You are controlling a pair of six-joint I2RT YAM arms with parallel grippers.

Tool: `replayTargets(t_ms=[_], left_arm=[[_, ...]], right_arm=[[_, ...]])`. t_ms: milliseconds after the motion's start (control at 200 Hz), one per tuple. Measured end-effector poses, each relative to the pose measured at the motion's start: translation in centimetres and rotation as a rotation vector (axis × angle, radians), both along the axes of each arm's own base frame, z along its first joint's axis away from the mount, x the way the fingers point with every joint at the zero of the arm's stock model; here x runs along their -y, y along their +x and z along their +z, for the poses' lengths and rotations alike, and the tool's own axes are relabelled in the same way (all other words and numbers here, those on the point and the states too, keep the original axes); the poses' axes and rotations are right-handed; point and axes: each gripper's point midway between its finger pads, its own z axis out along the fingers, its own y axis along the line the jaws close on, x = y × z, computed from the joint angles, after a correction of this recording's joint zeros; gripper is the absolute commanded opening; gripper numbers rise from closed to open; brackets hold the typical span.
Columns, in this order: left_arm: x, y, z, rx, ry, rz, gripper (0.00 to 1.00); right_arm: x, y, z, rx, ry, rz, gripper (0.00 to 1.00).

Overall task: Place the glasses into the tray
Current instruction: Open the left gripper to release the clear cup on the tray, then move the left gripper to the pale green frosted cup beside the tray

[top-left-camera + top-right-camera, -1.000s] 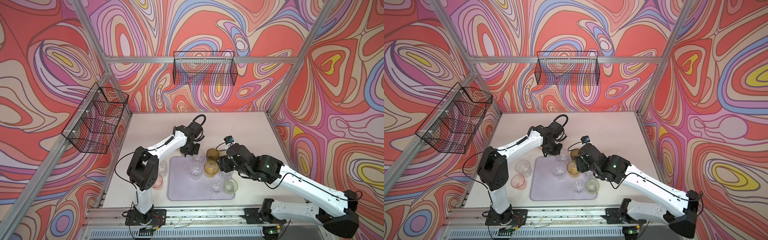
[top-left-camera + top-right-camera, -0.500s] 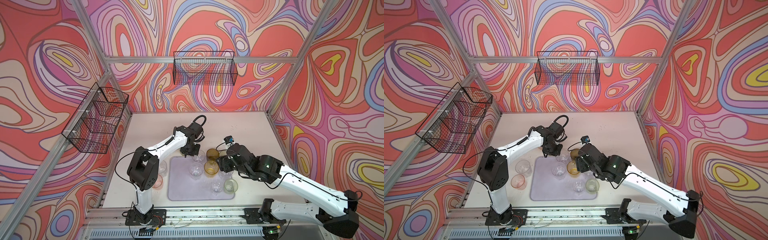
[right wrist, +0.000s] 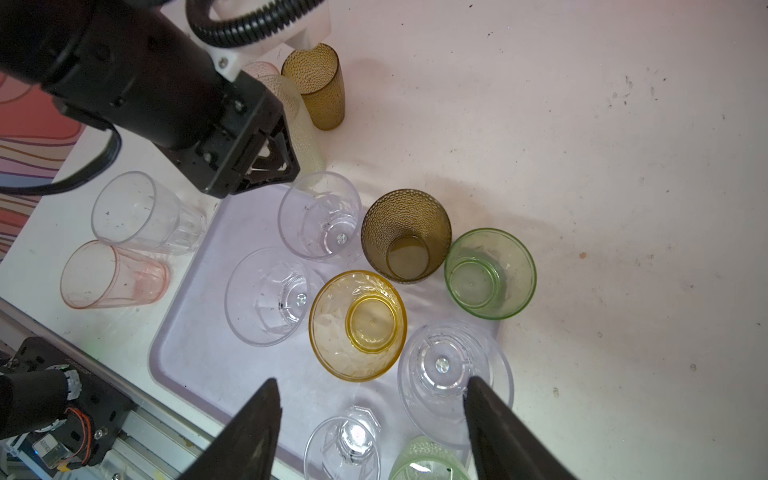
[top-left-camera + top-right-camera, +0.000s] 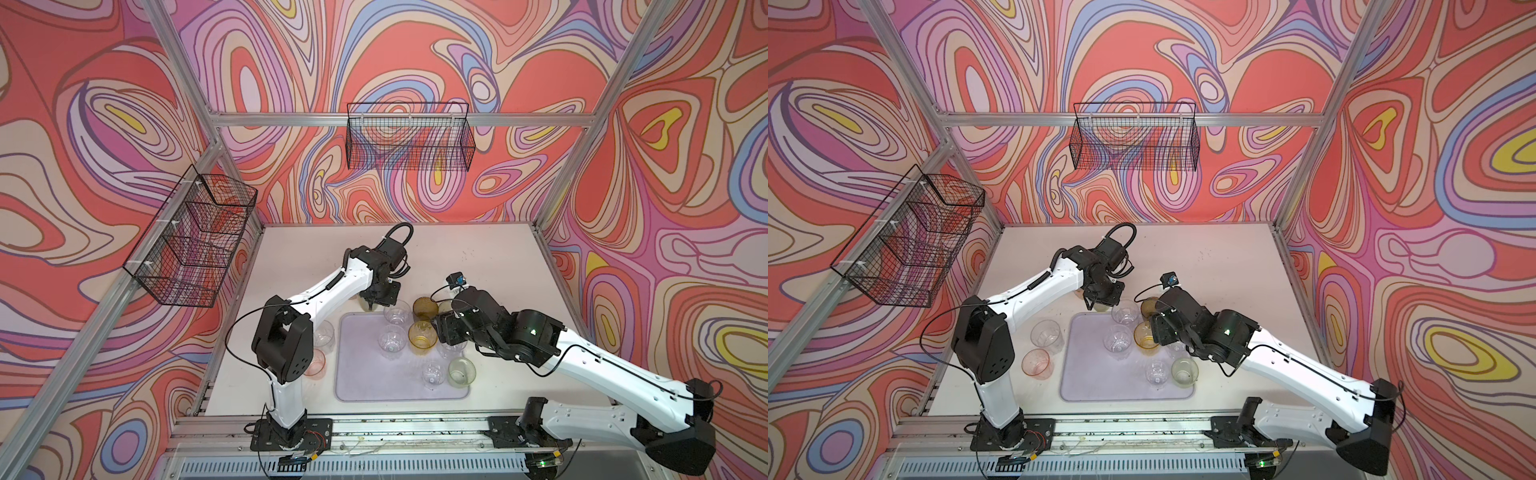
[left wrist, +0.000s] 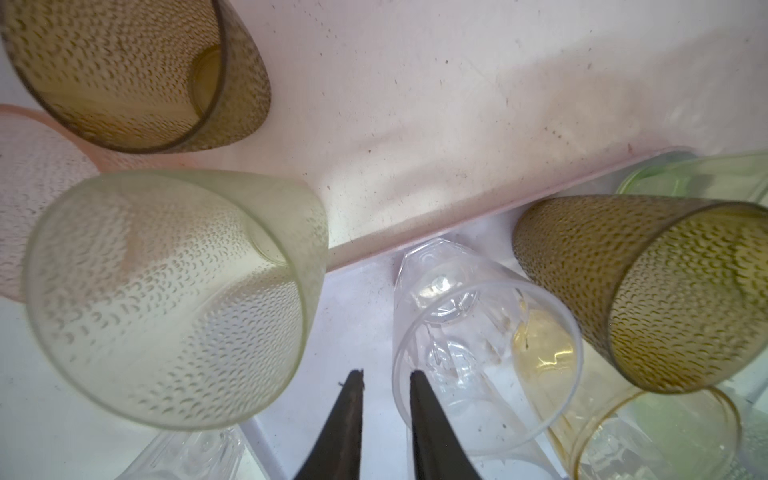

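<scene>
The lilac tray (image 4: 361,374) (image 4: 1088,374) (image 3: 199,332) holds several glasses, among them clear, amber (image 3: 357,324) and olive-brown (image 3: 405,237) ones. My left gripper (image 4: 376,307) (image 5: 386,374) hangs at the tray's far edge, slightly open. One of its fingers is inside the rim of an upright clear glass (image 5: 486,365) (image 3: 320,220) and the other is outside. The gap is wider than the glass wall. My right gripper (image 3: 372,381) (image 4: 446,332) is wide open over the tray's right side, holding nothing, with a clear glass (image 3: 453,374) beside one finger.
Off the tray, a pale frosted glass (image 5: 166,299), an olive-brown one (image 5: 124,70) and a pink one (image 5: 33,187) stand behind its far edge. A clear glass (image 3: 137,212) and a pink one (image 3: 108,276) stand to its left. Black wire baskets (image 4: 409,137) hang on the walls.
The left gripper's jaws have parted a little around the clear glass's rim. The left arm has risen slightly and the right arm has not visibly shifted in the top views.
</scene>
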Motion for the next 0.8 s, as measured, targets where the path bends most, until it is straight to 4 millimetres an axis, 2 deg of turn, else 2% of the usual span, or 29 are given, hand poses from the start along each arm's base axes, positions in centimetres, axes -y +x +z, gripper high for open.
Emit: replayTargets(t_ms=[250, 456, 801], left_arm=[[-0.3, 1.1, 3.2, 0.071, -0.007, -0.011, 0.28], [-2.2, 2.1, 4.6, 0.087, -0.011, 0.017, 0.31], [-4.9, 3.2, 4.9, 0.076, -0.003, 0.064, 0.35]], right_arm=[[0.0, 0.0, 0.0, 0.001, -0.002, 0.002, 0.73], [0.0, 0.0, 0.0, 0.003, -0.004, 0.006, 0.73], [0.0, 0.0, 0.0, 0.006, -0.01, 0.015, 0.73]])
